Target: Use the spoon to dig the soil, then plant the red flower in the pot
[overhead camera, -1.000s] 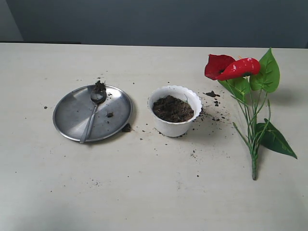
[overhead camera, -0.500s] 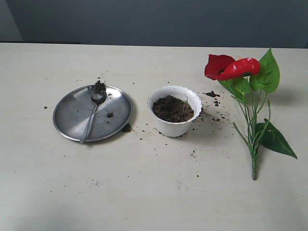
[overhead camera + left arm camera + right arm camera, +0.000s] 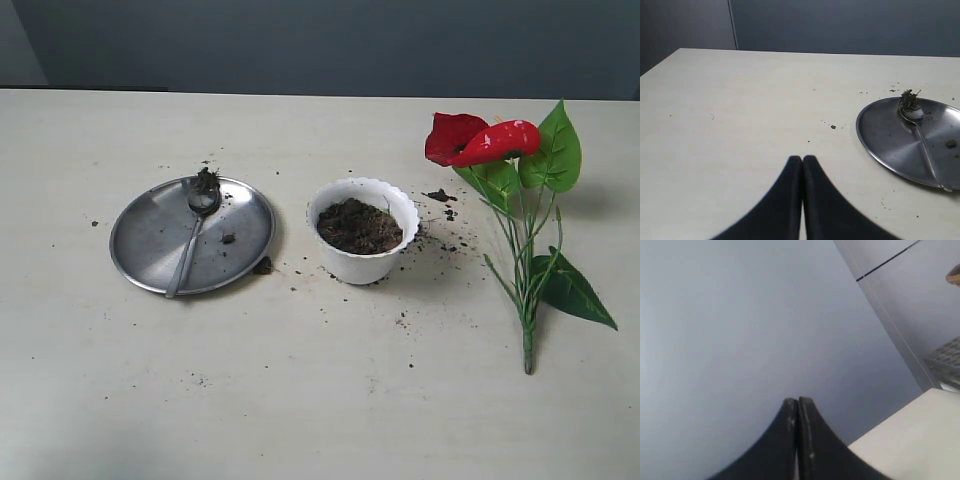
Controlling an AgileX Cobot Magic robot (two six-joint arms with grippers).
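Observation:
The silver spoon (image 3: 193, 238) lies on a round steel plate (image 3: 150, 245), its bowl smeared with soil; the left wrist view shows the spoon (image 3: 921, 135) too. The white scalloped pot (image 3: 362, 230) stands mid-table, filled with dark soil (image 3: 359, 226). The red flower (image 3: 478, 140) lies flat on the table to the right of the pot, stem toward the front. Neither arm shows in the exterior view. My left gripper (image 3: 802, 159) is shut and empty, over bare table well apart from the plate. My right gripper (image 3: 797, 401) is shut and empty, facing a grey wall.
Loose soil crumbs (image 3: 440, 196) are scattered around the pot and beside the plate (image 3: 900, 150). A corner of the pale table (image 3: 920, 440) shows in the right wrist view. A dark wall runs behind the table's far edge.

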